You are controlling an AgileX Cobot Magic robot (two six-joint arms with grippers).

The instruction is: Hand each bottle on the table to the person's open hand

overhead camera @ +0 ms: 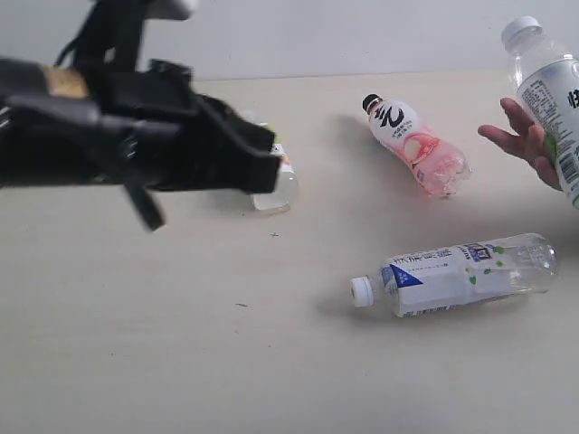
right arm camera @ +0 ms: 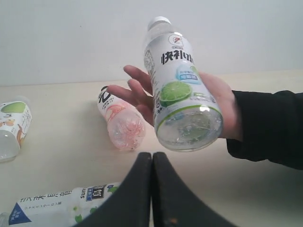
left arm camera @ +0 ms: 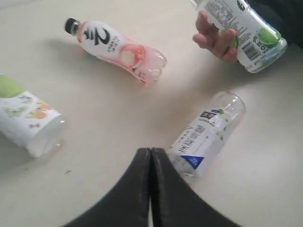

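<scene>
The lime-label bottle (right arm camera: 182, 90) bears bold dark Chinese characters. The pink bottle (left arm camera: 116, 47) shows one large black brush character.

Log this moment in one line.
person's hand: holds lime bottle | table: pink bottle, blue-label bottle, green-label bottle, all lying | left hand: shut, empty | right hand: shut, empty

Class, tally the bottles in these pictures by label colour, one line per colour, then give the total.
Green-label bottles: 2
Blue-label bottle: 1
Pink bottle: 1
Total: 4
</scene>
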